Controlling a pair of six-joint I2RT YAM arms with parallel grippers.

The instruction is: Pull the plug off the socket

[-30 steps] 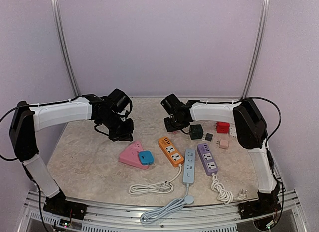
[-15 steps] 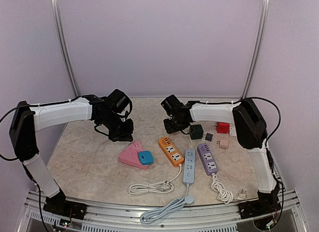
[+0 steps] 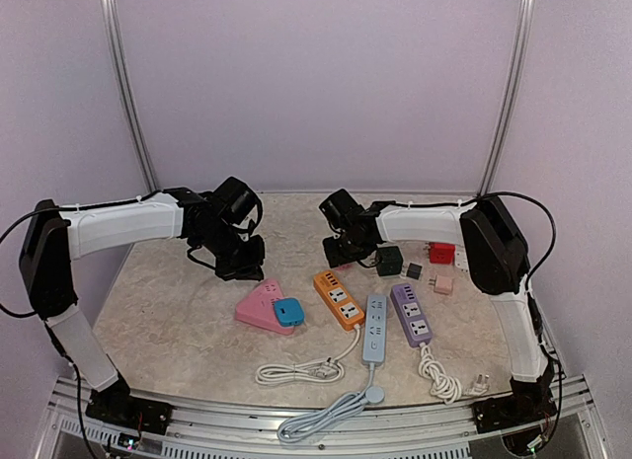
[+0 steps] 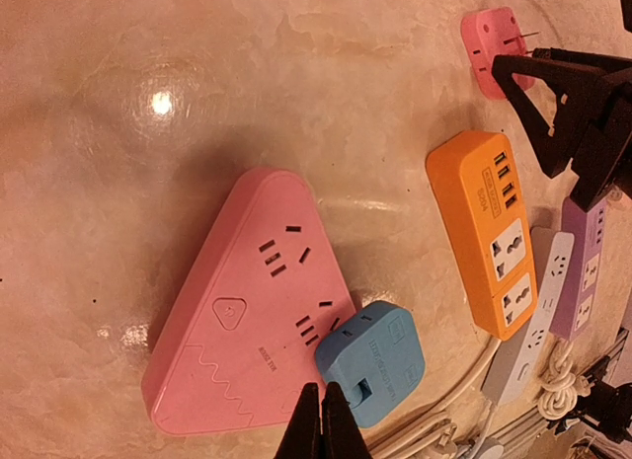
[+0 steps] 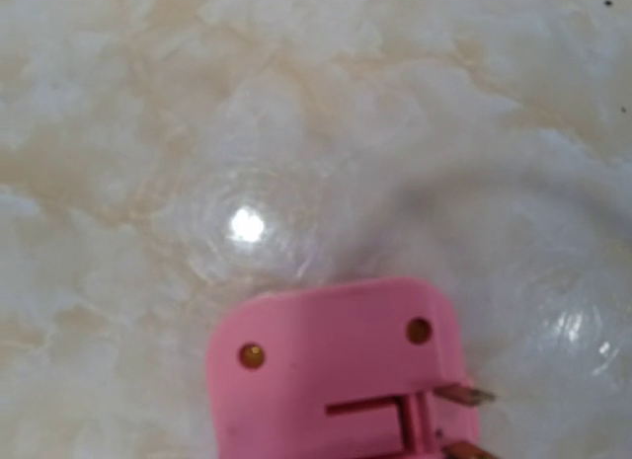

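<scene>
A blue plug (image 4: 373, 360) (image 3: 288, 311) sits plugged into the pink triangular socket (image 4: 247, 301) (image 3: 257, 306). My left gripper (image 4: 321, 424) (image 3: 243, 266) hovers above and behind them, shut with nothing between its tips. A loose pink plug (image 5: 341, 375) (image 4: 492, 46) lies on the table with its prongs showing. My right gripper (image 3: 342, 249) is just over it; its dark fingers (image 4: 602, 123) stand apart and the plug lies free beside them. The right wrist view does not show its own fingers.
An orange power strip (image 3: 339, 298), a white one (image 3: 375, 328) and a purple one (image 3: 411, 314) lie side by side with coiled cables (image 3: 296, 372) near the front edge. A dark green cube (image 3: 389, 260), a red plug (image 3: 441, 252) and a small pink plug (image 3: 443, 283) sit at the right.
My right gripper has opened over the pink plug, which rests on the table. The left arm, the blue plug and the pink socket have not moved.
</scene>
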